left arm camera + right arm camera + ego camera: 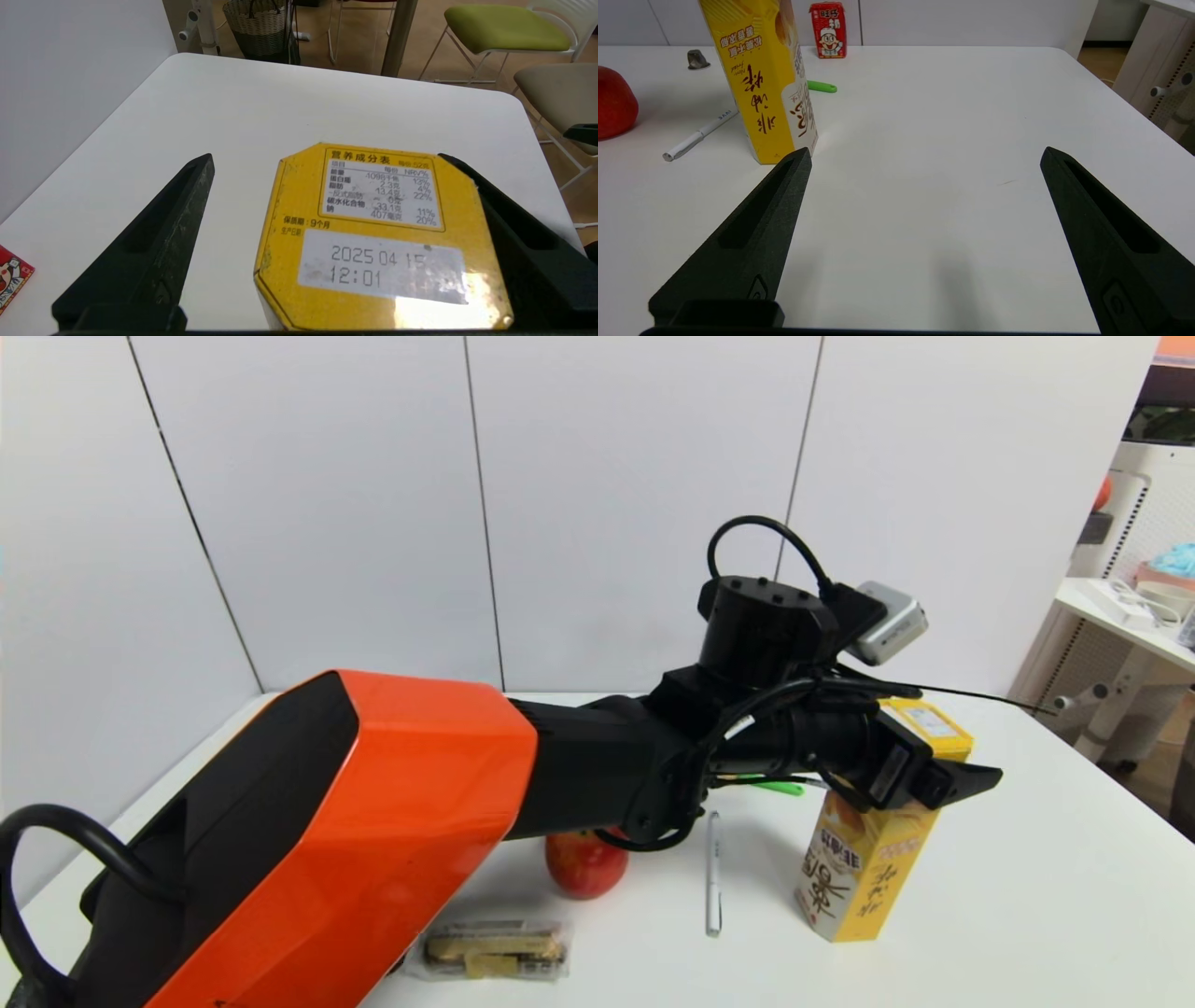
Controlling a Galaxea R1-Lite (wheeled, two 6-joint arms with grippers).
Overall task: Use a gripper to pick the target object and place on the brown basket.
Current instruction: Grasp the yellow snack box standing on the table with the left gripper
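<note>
The tall yellow hexagonal snack box (864,877) stands upright on the white table (1046,896), right of centre. My left gripper (943,767) reaches over it and is open, with its fingers astride the box's top. In the left wrist view the gripper (324,157) frames the labelled top (373,242): one finger (514,233) lies against the box's edge, the other finger (163,233) stands apart with a gap. My right gripper (925,150) is open and empty over bare table, with the box (761,93) off to its side. The brown basket is on the floor beyond the table.
A red apple (586,863), a white pen (713,873), a green item (780,788) and a wrapped snack pack (490,950) lie left of the box. A small red drink carton (828,29) stands near the wall. The table's rounded edge (528,107) lies beyond the box.
</note>
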